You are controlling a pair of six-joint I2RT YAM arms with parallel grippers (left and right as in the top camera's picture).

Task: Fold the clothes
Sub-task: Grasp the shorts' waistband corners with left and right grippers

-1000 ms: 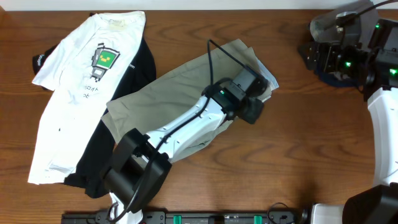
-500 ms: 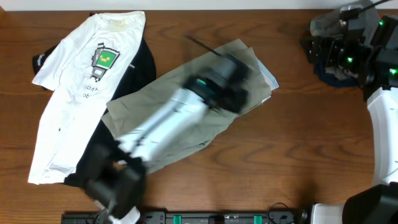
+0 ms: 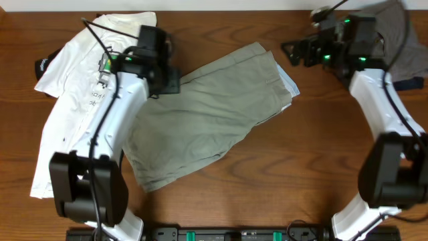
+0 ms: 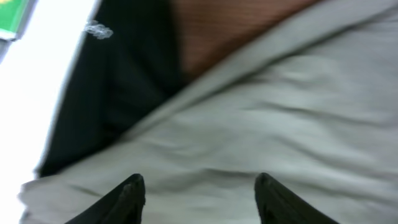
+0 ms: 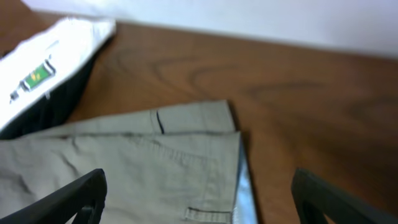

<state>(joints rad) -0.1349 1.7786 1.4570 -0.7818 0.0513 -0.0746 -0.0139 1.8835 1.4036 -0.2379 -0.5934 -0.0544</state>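
Observation:
Olive-grey shorts (image 3: 207,114) lie spread across the middle of the table; they also show in the left wrist view (image 4: 261,124) and the right wrist view (image 5: 143,168). A white printed t-shirt (image 3: 73,100) lies at the left over a black garment (image 3: 155,63). My left gripper (image 3: 170,82) is open and empty, just above the shorts' left edge (image 4: 196,186). My right gripper (image 3: 292,52) is open and empty, above the table by the shorts' upper right corner (image 5: 196,193). A pale blue lining (image 5: 242,186) shows at that corner.
A grey and dark blue heap of clothes (image 3: 401,47) sits at the far right back. The wooden table (image 3: 314,167) is bare at the front right. A black rail (image 3: 234,234) runs along the front edge.
My left arm has swung from the shorts' right end to their upper left edge. My right arm has moved left from the far right heap toward the shorts' corner.

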